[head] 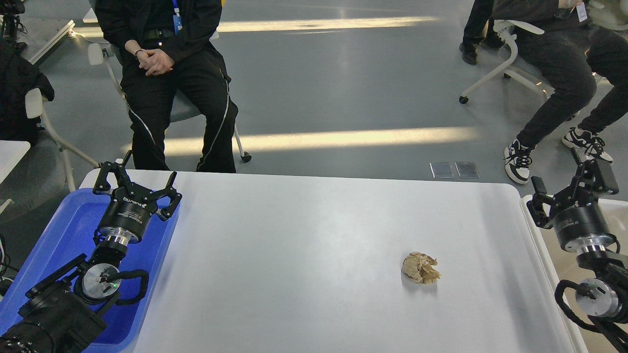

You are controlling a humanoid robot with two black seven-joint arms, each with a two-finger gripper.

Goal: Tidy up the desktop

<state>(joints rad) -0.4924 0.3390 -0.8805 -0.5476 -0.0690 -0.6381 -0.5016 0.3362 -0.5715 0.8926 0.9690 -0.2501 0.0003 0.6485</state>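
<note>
The desktop (304, 235) is a wide white tabletop with rounded corners. A crumpled ball of brown paper (420, 267) lies on it right of the middle. My left gripper (136, 184) hangs open over the far end of the blue tray (59, 235) at the left, nothing between its fingers. My right gripper (571, 184) is open above the white-rimmed beige bin (544, 245) at the right edge, also holding nothing. Both grippers are well apart from the paper ball.
Behind the table a person in black sits on a chair (171, 83) at the far left. Another seated person (564, 73) is at the far right. A second white table corner (10, 152) shows at the left edge.
</note>
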